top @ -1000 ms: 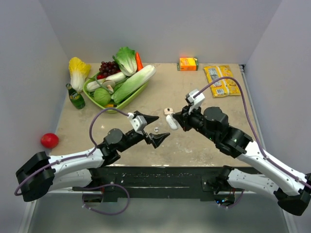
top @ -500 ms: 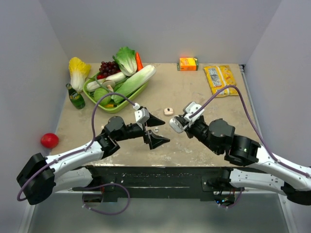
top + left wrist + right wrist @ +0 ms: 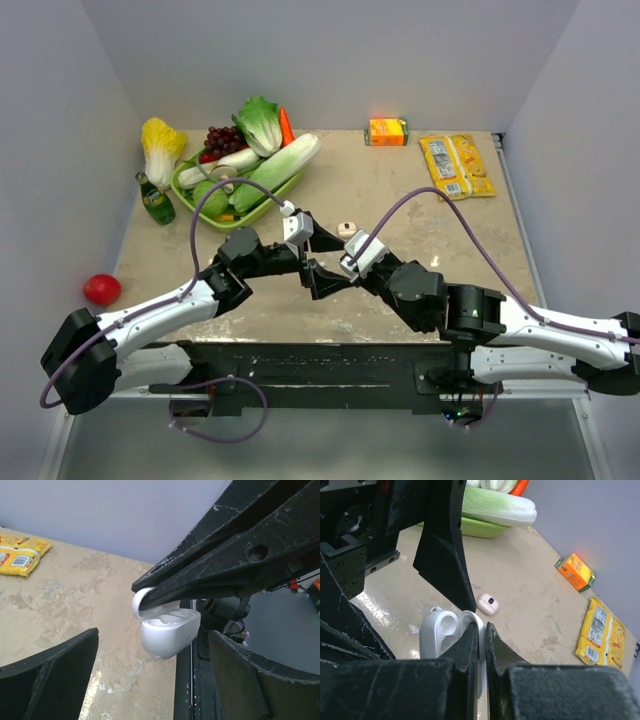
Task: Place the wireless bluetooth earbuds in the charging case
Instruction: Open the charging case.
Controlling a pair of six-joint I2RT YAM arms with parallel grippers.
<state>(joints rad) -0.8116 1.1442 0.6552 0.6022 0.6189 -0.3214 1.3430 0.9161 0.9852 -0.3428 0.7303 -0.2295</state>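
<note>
Two pincers nose to nose over the near middle of the counter (image 3: pixel 420 215). On the left, left pincer (image 3: pixel 332 262) spread wide and empty, one finger to each side of the charging case (image 3: pixel 167 632), touching nothing as far as can be told. Between the arms, case seemingly clear of the counter, lid swung open, body hanging below the hinge, pale moulded wells facing up. On the right, right pincer (image 3: pixel 482 629) clamped shut on the thin open lid alone, body unsupported. Judged light, hard and glossy: likely to slip or swivel in a pinch on so narrow an edge, and to lever on the hinge under any downward push; hinge probably the weak spot. Better hold, by judgement: across the flat sides of the lower body, leaving wells and lid free. No sure sight of the earbuds: cannot tell whether either well is filled; tiny white loop (image 3: pixel 436 609) just behind the case in the right wrist view, possibly one of them. Expected tiny, smooth and rounded, apt to squirt out sideways; stem the sensible place to pinch, gently, bulb free to drop into its well. Small pinkish pebble (image 3: pixel 487 604) with a dark dot lying on the counter just beyond, apart from case and fingers; identity unclear.
</note>
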